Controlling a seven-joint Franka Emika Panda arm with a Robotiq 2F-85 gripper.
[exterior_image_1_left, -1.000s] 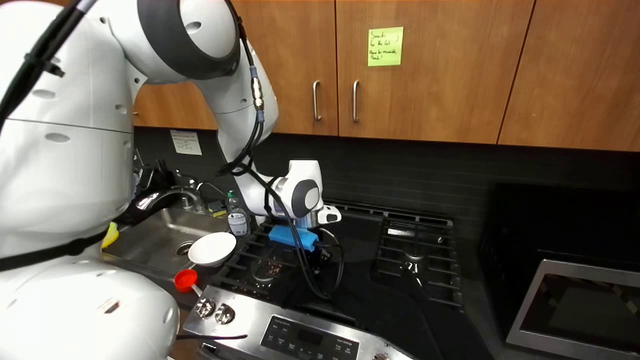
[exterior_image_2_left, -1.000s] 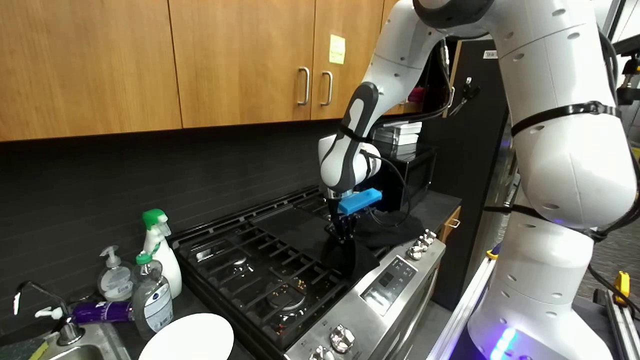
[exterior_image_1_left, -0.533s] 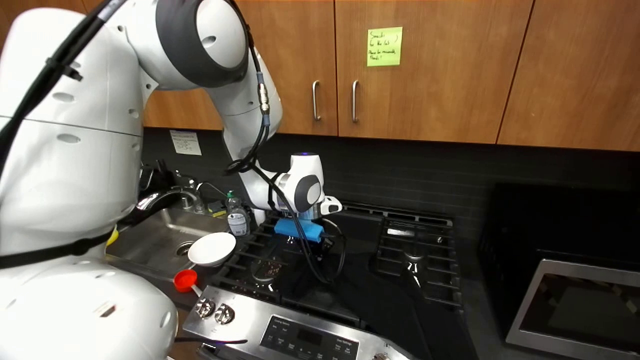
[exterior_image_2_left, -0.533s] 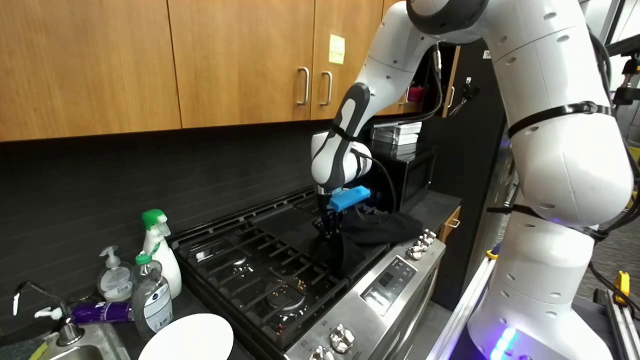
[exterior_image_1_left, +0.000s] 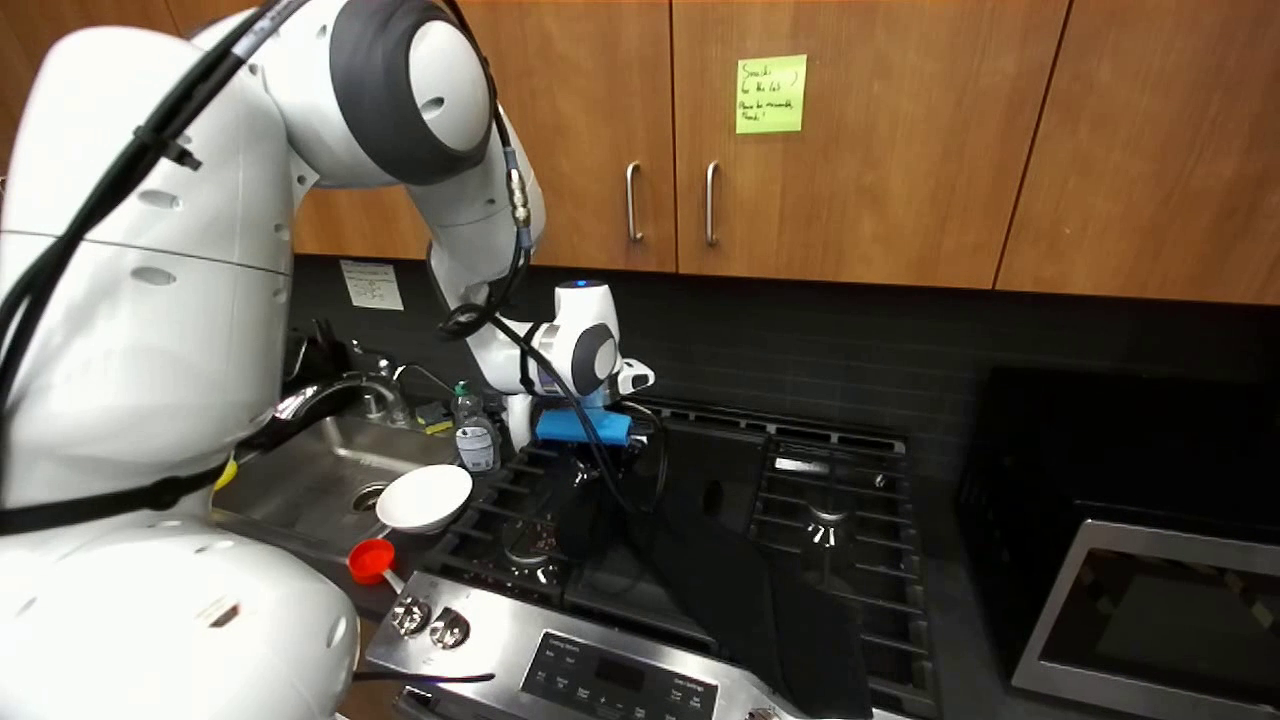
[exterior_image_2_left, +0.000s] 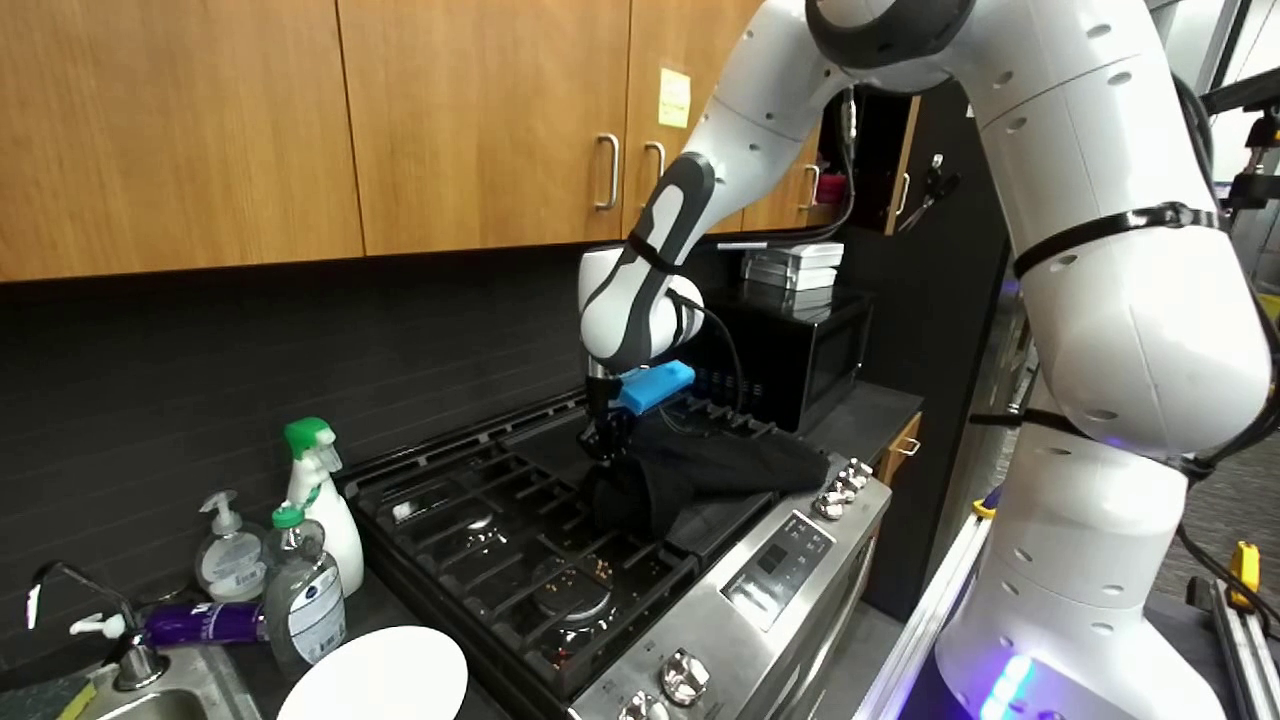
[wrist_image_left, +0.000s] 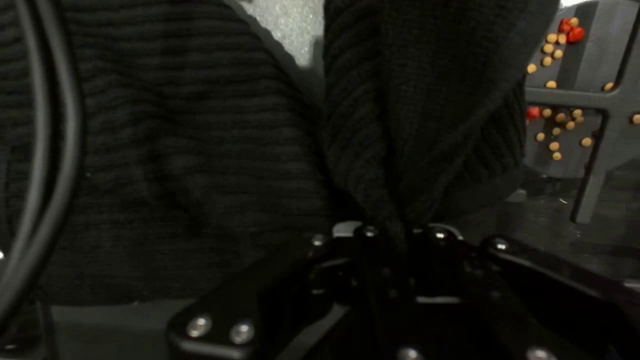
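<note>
Jaws clamped on black ribbed cloth (wrist_image_left: 260, 165) over stove (exterior_image_2_left: 650, 580); wrist view, yellow pellets (wrist_image_left: 548, 48) near two o'clock.

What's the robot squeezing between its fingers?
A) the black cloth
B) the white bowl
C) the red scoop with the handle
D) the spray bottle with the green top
A: in the wrist view, the black cloth is bunched up and pinched between the fingers, while more of it lies across the stove in both exterior views.
</note>
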